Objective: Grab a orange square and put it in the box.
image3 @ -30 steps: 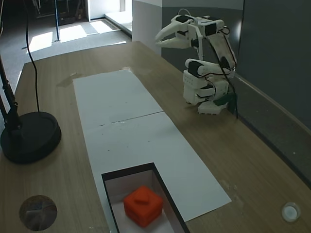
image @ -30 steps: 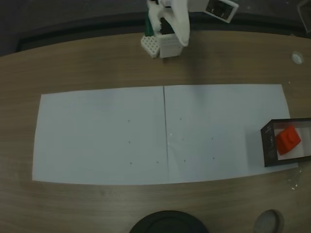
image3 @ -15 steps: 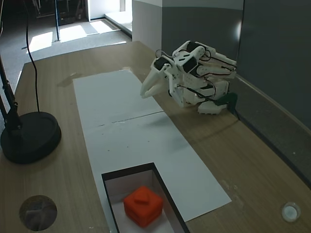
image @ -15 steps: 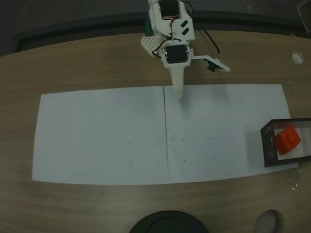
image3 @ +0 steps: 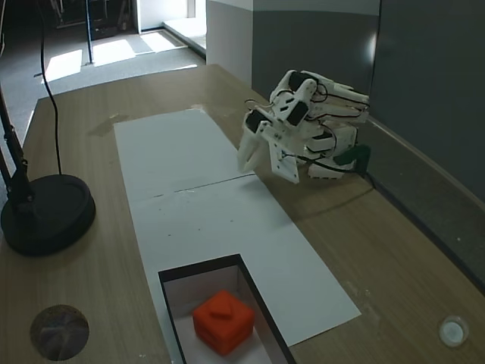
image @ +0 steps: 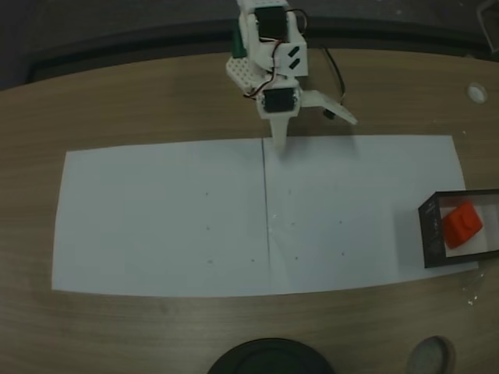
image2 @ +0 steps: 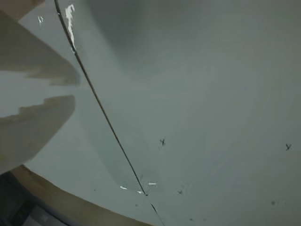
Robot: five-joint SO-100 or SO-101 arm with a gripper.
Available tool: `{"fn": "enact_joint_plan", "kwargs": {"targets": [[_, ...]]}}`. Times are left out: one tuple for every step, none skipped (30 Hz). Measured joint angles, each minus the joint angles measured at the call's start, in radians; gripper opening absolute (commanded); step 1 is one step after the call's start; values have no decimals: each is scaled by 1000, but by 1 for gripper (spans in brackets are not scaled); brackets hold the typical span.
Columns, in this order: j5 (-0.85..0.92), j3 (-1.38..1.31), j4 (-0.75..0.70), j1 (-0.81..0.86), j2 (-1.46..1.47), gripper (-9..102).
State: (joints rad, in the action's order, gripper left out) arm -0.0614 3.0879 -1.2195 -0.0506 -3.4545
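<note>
Take the box (image: 433, 234) as your landmark; the orange square (image: 462, 224) already lies inside it, on the pale floor, against a black wall in the top view; the box (image3: 198, 268) sits at one short end of the white paper sheets (image: 257, 214), partly overhanging the paper's edge onto the wooden worktop (image: 156, 93). Your pincer (image: 312, 125) is well apart from the box, folded low near the arm's base (image: 248, 72) at the far long edge of the paper; it stands shut, its two fingers together, gripping nothing (image3: 265, 155). Between pincer and box the paper lies bare, crossed by the seam (image: 266, 210) where the sheets meet; the wrist view shows that seam (image2: 108, 127) and small pen marks. A round black stand base (image3: 45, 214) sits on the worktop across the paper from the arm.
</note>
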Motion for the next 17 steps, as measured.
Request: {"fn": "enact_joint_plan", "kwargs": {"targets": [[0, -14, -43, -3, 0, 0], [0, -18, -49, -2, 0, 0], [0, -21, -52, 5, 0, 0], [0, -21, -55, 5, 0, 0], [0, -21, -55, 5, 0, 0], [0, -21, -55, 5, 0, 0], [0, -21, -55, 5, 0, 0], [0, -21, -55, 5, 0, 0], [0, -21, -55, 5, 0, 0], [0, -21, -55, 5, 0, 0], [0, -21, -55, 5, 0, 0], [0, -21, -55, 5, 0, 0], [0, -21, -55, 5, 0, 0], [0, -21, -55, 5, 0, 0], [0, -21, -55, 5, 0, 0], [0, -21, -55, 5, 0, 0], [0, -21, -55, 5, 0, 0]]}}
